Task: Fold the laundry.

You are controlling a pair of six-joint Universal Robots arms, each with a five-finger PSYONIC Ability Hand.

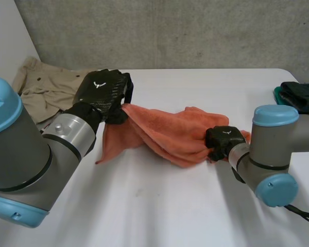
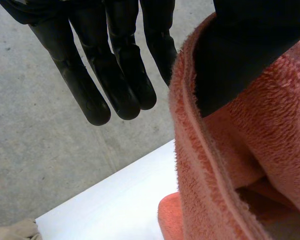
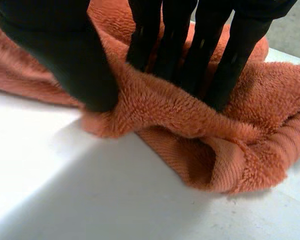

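Note:
An orange towel point(image 1: 165, 131) lies bunched across the middle of the white table point(image 1: 159, 211). My left hand point(image 1: 102, 91) holds the towel's left corner raised off the table. In the left wrist view the thumb point(image 2: 250, 50) clamps the towel's edge point(image 2: 190, 130), while the fingers point(image 2: 120, 75) stay straight beside the cloth. My right hand point(image 1: 224, 140) rests on the towel's right end, down on the table. There its fingers point(image 3: 210, 55) and thumb point(image 3: 65, 55) dig in from either side of a ridge of towel point(image 3: 165, 107) and pinch it.
A beige garment point(image 1: 41, 87) lies crumpled at the back left of the table, just behind my left hand. A dark green folded cloth point(image 1: 301, 95) sits at the table's right edge. A grey wall runs behind the table.

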